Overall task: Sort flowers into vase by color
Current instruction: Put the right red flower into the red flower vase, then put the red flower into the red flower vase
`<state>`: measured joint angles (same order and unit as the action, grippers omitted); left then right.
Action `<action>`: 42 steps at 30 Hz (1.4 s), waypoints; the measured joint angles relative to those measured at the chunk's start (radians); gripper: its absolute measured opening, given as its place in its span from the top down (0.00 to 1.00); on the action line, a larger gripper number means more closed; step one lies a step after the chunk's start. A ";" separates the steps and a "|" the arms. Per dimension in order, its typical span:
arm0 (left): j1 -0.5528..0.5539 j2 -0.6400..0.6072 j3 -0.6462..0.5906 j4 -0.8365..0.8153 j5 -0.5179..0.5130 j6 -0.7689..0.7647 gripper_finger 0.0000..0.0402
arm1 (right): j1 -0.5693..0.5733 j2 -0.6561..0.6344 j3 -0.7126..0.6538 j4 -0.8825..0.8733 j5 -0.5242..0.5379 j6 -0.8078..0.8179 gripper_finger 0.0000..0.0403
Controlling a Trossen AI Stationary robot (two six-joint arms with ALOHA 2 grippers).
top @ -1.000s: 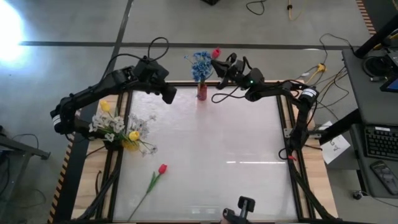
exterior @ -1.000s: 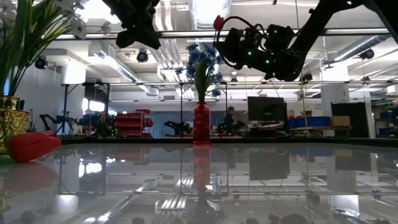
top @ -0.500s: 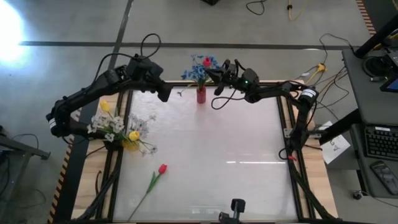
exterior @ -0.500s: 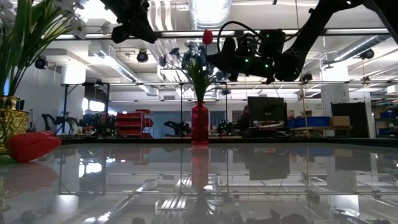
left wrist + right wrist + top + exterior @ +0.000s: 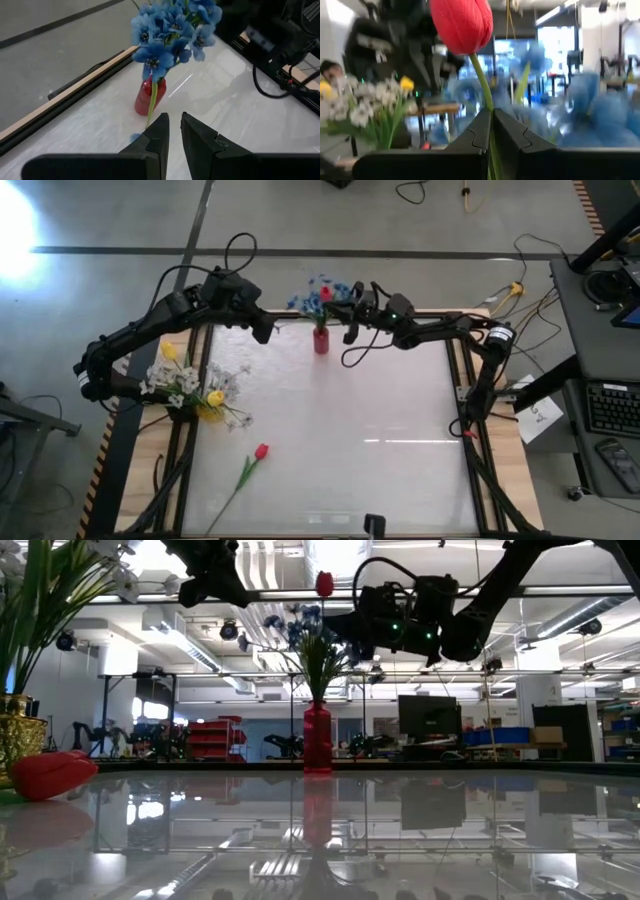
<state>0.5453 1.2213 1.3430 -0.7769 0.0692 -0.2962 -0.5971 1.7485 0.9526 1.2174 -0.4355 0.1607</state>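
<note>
My right gripper (image 5: pixel 341 308) is shut on a red tulip (image 5: pixel 462 22), whose head (image 5: pixel 324 583) stands above the blue blossom cluster (image 5: pixel 310 298). The blue blossoms (image 5: pixel 172 25) stick in a small red vase (image 5: pixel 320 340) at the table's far edge. One blue stem (image 5: pixel 151 102) droops down in front of the vase (image 5: pixel 145 97). My left gripper (image 5: pixel 264 332) hovers left of the vase, fingers (image 5: pixel 175 129) parted by a narrow gap with nothing between them. A second red tulip (image 5: pixel 250 465) lies flat on the table. My right gripper pinches the red tulip's green stem (image 5: pixel 487 100) a short way below the head, between its two fingers. The fingers come level from the table's right, across the stem. The tulip is lifted clear and stands upright above them; the fingers hide the lower stem.
A gold vase (image 5: pixel 205 412) with yellow tulips and white sprays (image 5: pixel 185 380) stands at the table's left edge. The glossy white tabletop (image 5: pixel 380 430) lies open in the middle and right. Cables (image 5: pixel 505 295) hang by the right arm's base.
My right gripper has carried the red tulip toward the table's left, from beside the blue cluster to over it, staying shut. The blue blossoms have been nudged left and spread out. My left gripper has drawn back a little to the left.
</note>
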 joint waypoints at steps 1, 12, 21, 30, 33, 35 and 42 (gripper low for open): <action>0.000 -0.001 0.000 0.000 0.000 0.000 0.90 | 0.002 0.000 -0.002 -0.030 0.000 -0.015 0.97; 0.000 -0.002 0.000 0.000 -0.002 0.011 0.90 | 0.016 -0.004 -0.021 -0.087 -0.023 -0.030 0.96; 0.017 -0.063 -0.001 -0.013 -0.034 0.015 0.90 | 0.043 -0.058 -0.025 -0.248 -0.042 -0.042 0.74; 0.027 -0.142 -0.001 -0.052 -0.035 0.018 0.90 | 0.058 -0.241 -0.024 -0.741 0.062 -0.177 0.61; 0.026 -0.150 -0.001 -0.044 -0.034 0.019 0.90 | 0.073 -0.252 -0.024 -0.794 0.144 -0.204 0.62; 0.026 -0.154 -0.001 -0.044 -0.008 0.029 0.90 | 0.082 -0.252 -0.024 -0.792 0.153 -0.204 0.64; 0.025 -0.165 0.027 -0.011 0.222 0.009 0.90 | 0.157 -0.245 -0.023 -0.793 0.243 -0.223 0.71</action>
<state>0.5701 1.0558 1.3703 -0.7880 0.2909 -0.2870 -0.4401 1.5036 0.9291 0.4248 -0.1926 -0.0620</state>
